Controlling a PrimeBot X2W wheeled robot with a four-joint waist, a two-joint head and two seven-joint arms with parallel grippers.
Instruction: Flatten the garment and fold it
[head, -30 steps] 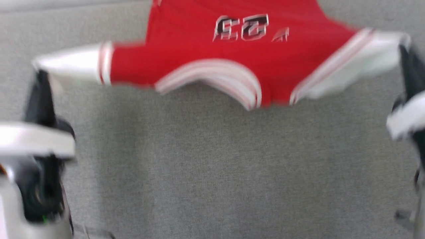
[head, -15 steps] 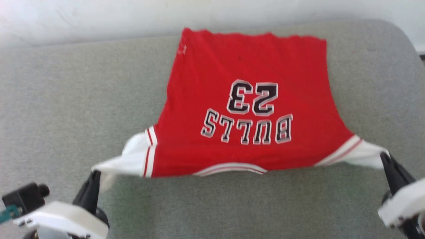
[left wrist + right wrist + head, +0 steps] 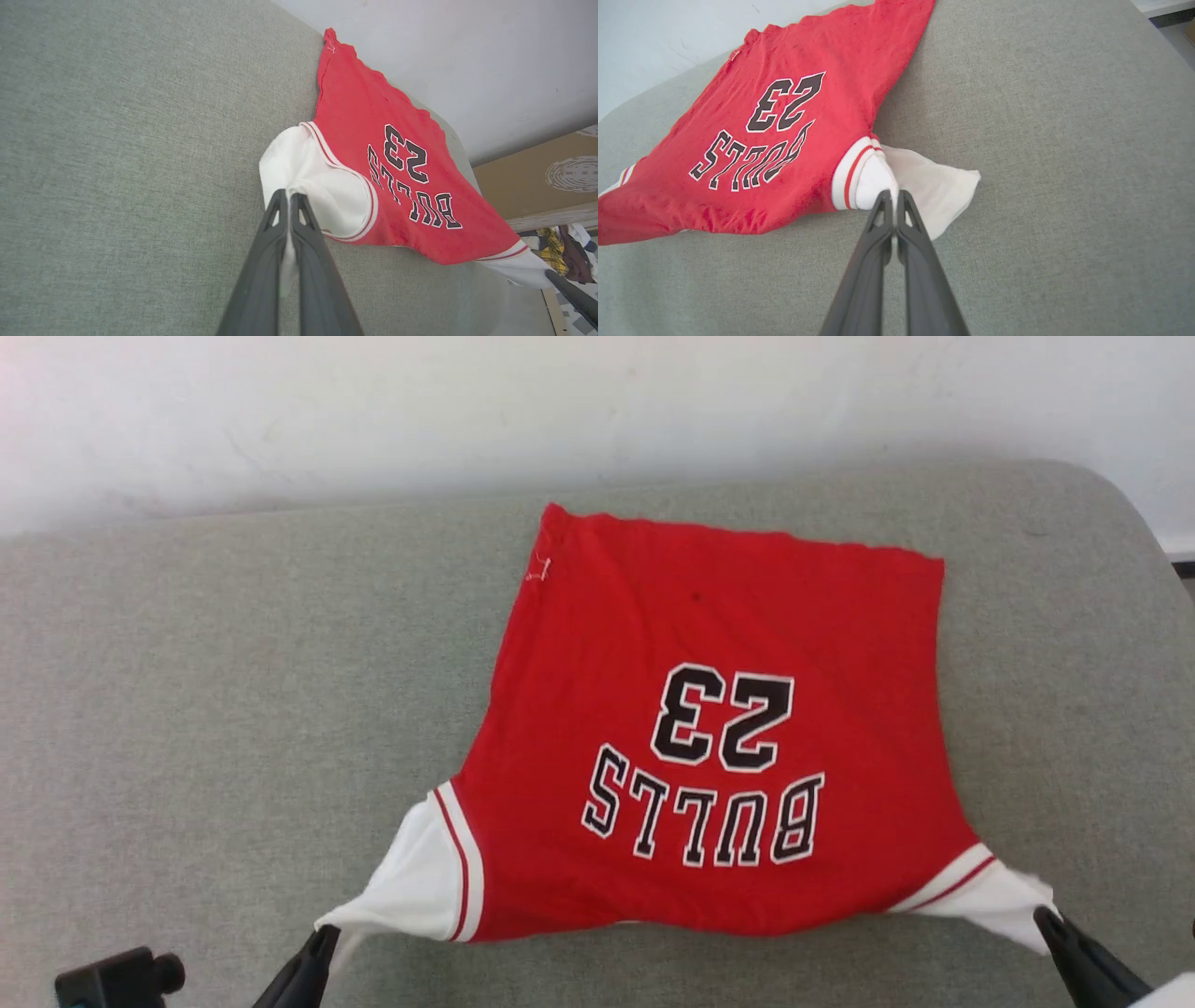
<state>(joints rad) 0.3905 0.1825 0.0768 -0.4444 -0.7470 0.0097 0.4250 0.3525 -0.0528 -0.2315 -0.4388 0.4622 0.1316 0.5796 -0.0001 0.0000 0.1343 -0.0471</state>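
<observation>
Grey padded surface (image 3: 215,709) carries everything. Nearest, the left gripper (image 3: 286,193) and right gripper (image 3: 894,192) each have their fingers clamped on a white sleeve of the garment (image 3: 709,737). It lies print-up, with its hem toward the wall (image 3: 467,411). Best to draw both sleeves apart evenly and low, flattening the slack near edge before letting go.

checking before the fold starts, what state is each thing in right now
garment: unfolded, spread print side up on grey cushion
left tool: shut on left-side sleeve
right tool: shut on right-side sleeve
</observation>
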